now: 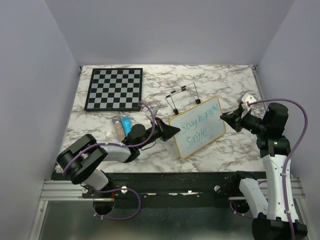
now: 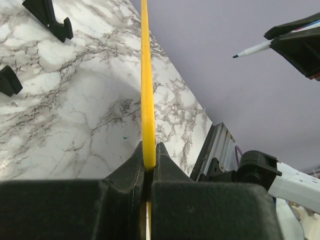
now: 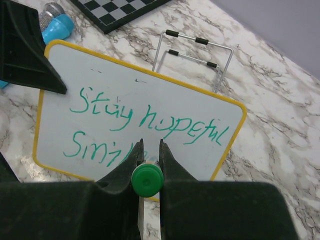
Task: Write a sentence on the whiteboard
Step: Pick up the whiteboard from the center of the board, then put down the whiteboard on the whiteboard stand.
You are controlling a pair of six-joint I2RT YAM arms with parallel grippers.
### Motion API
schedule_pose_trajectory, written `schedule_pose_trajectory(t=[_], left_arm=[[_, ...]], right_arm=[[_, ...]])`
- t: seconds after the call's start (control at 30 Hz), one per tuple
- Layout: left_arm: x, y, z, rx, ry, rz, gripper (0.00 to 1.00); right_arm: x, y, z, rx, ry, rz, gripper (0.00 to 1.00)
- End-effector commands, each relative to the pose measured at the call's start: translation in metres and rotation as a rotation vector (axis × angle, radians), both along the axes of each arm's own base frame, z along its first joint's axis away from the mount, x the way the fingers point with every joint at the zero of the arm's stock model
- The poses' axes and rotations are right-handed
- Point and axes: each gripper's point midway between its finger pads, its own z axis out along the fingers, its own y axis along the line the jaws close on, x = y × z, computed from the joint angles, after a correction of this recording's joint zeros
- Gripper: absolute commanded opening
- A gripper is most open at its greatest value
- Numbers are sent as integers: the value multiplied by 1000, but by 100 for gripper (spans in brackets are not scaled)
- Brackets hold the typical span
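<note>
Marble table (image 1: 235,82): white with grey veining, carrying the chessboard, the wire stand and the two small cylinders
Whiteboard (image 1: 214,125): near the middle of the table, between the two arms; rounded corners and a thin yellow frame; face tipped up towards the right arm; whether its lower edge touches the table I cannot tell
Sentence (image 1: 196,122): green handwriting in two lines on the board, "Stay hopeful" above and "Smile" below; from the right wrist the end of the lower word is hidden behind the fingers
Left gripper (image 1: 175,131): clamped tight on the whiteboard's left rim; its own camera sees the frame edge-on, a yellow strip rising from between the two black fingers
Right gripper (image 1: 223,118): closed around a marker, just off the board's right edge and pointing at it
Marker (image 3: 147,180): green butt end seated between the right fingers; from the left wrist its pale barrel and dark tip show clear of the board
Chessboard (image 1: 114,89): black and white, lying flat at the far left of the table, well apart from the whiteboard
Wire stand (image 1: 182,97): bent metal with black sleeves, just behind the board's upper edge
Two small cylinders (image 1: 121,123): one blue, one pale, lying side by side between the chessboard and the left arm; what they are I cannot tell
</note>
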Motion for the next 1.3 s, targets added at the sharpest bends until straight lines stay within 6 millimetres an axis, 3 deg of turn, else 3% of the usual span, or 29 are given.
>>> schedule_pose_trajectory(t=[0.0, 0.2, 0.4, 0.57, 0.8, 1.03, 1.07, 1.1, 1.17, 1.23, 1.27], left_arm=[[-4, 7, 62, -57, -218, -13, 0], [0, 22, 91, -22, -283, 16, 0], [24, 54, 105, 23, -308, 97, 0], [43, 73, 125, 32, -342, 139, 0], [67, 72, 167, 21, -409, 134, 0], [100, 66, 178, 20, -434, 106, 0], [106, 61, 168, 36, -419, 81, 0], [111, 60, 175, 36, -440, 75, 0], [123, 58, 164, 57, -426, 58, 0], [133, 56, 167, 57, -443, 47, 0], [141, 54, 156, 65, -424, 40, 0]], right_arm=[[-6, -2, 2, 35, -2, -4, 0], [-8, -4, 7, 34, -16, -12, 1], [-17, -2, 16, 62, -18, 9, 1], [-16, -3, 10, 68, 1, 9, 1], [-19, 3, -3, 102, 49, 51, 1], [-18, 4, -8, 112, 69, 59, 1], [-18, 4, -8, 111, 70, 59, 0], [-17, 4, -9, 112, 74, 58, 1], [-17, 4, -10, 113, 80, 56, 0], [-16, 3, -11, 113, 83, 54, 1], [-16, 3, -11, 113, 84, 54, 1]])
